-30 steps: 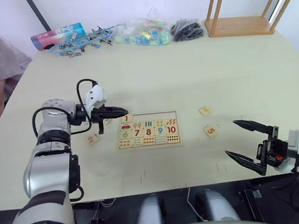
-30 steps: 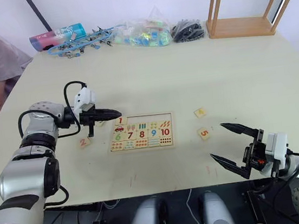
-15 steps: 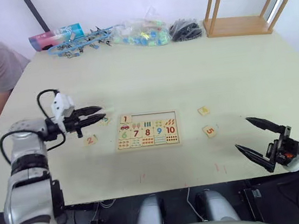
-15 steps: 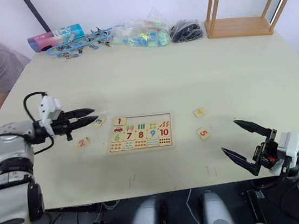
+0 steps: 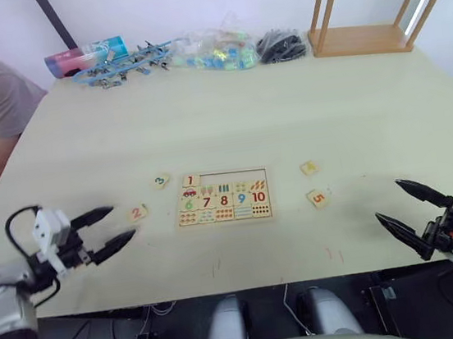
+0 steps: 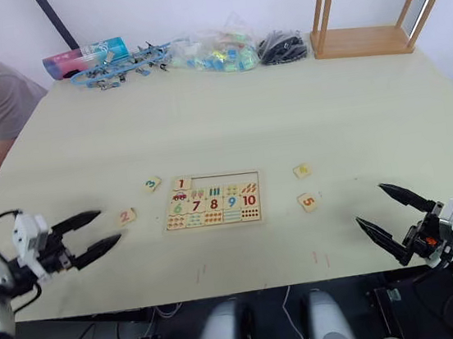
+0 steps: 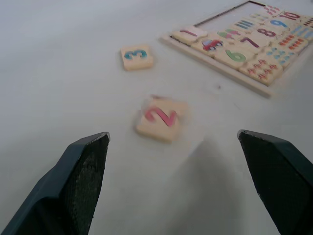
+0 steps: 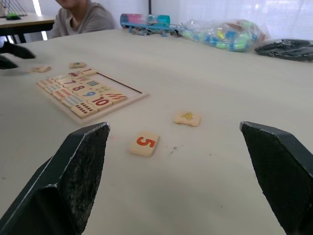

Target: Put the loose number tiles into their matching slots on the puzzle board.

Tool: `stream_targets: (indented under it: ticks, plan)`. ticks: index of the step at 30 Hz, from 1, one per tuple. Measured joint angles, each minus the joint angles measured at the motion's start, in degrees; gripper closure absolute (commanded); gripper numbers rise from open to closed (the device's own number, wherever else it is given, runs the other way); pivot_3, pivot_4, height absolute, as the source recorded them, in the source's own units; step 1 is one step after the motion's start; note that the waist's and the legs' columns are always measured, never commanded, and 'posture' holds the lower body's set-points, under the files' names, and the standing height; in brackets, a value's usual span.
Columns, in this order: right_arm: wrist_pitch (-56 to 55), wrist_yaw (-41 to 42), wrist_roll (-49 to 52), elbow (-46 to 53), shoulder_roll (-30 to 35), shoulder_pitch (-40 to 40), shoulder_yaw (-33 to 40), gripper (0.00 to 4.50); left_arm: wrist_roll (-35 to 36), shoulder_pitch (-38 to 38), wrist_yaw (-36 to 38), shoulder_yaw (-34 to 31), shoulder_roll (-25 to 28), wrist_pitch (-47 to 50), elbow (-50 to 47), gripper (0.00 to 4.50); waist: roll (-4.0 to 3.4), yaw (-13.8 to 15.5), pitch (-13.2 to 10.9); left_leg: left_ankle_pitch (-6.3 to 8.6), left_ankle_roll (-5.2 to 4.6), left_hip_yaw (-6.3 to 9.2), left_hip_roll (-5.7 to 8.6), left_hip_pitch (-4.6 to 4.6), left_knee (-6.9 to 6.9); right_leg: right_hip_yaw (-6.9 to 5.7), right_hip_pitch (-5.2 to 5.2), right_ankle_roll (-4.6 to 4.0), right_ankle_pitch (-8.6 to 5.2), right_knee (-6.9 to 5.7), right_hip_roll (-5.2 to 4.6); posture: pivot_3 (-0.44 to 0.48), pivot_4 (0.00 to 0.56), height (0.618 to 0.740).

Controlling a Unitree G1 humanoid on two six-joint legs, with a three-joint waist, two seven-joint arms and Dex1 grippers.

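Puzzle board (image 5: pixel 223 196) sits around the middle of the bench (image 5: pixel 286 112), a bit toward the near edge. The red 1 tile (image 5: pixel 191 180) is already in the board's top row at its left end; the rest of that row looks like bare slots (image 5: pixel 236 176).

Left tool (image 5: pixel 100 232) is down by the near-left corner, fingers spread wide and holding nothing. The pink 2 tile (image 7: pixel 162 118) lies flat just beyond its fingertips, not touching. The blue 3 tile (image 5: pixel 160 180) is farther on, near the board's left end.

Right tool (image 5: pixel 412 211) hangs off the near-right corner, also spread and empty. The orange 5 tile (image 8: pixel 145 143) and yellow 4 tile (image 8: pixel 187 118) lie loose between it and the board's right end, well apart from its fingers.
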State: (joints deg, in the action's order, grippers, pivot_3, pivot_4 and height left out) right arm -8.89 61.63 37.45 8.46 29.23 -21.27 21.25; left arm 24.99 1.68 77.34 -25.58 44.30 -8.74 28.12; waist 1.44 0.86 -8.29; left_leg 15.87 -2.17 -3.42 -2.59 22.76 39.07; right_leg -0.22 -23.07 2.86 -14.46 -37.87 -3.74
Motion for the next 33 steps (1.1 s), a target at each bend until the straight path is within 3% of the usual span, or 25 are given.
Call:
stream_targets:
  ticks: [4, 12, 33]
  plan:
    - [0.06, 1.51, 0.27, -0.77, 0.39, -2.09, 1.28, 0.00, 2.08, 6.82, -3.90, -2.34, -2.04, 0.80, -6.42, 0.05, 0.03, 0.08, 0.04, 0.01, -0.01, 0.04, 0.02, 0.00, 0.00, -0.07, 0.01, -0.08, -0.04, 0.02, -0.06, 0.000, 0.150, 0.737]
    - [-0.09, 3.61, 0.53, -3.26, 0.77, -3.92, 2.44, 0.00, 3.57, 12.39, -7.50, -3.50, -4.07, 1.26, -12.07, 0.05, 0.00, -0.11, 0.12, 0.02, -0.03, -0.01, 0.02, -0.04, -0.04, -0.05, 0.01, -0.21, -0.12, 0.02, -0.06, 0.000, 0.150, 0.737]
    - [-7.01, 6.64, -4.34, -7.63, 1.05, -3.42, 2.29, 0.00, 3.96, 10.85, -6.96, -3.40, -3.36, 2.15, -11.63, 0.05, -0.01, -0.08, 0.13, 0.02, -0.03, -0.04, 0.03, -0.04, -0.05, -0.02, 0.01, -0.21, -0.13, 0.06, -0.01, 0.000, 0.150, 0.737]
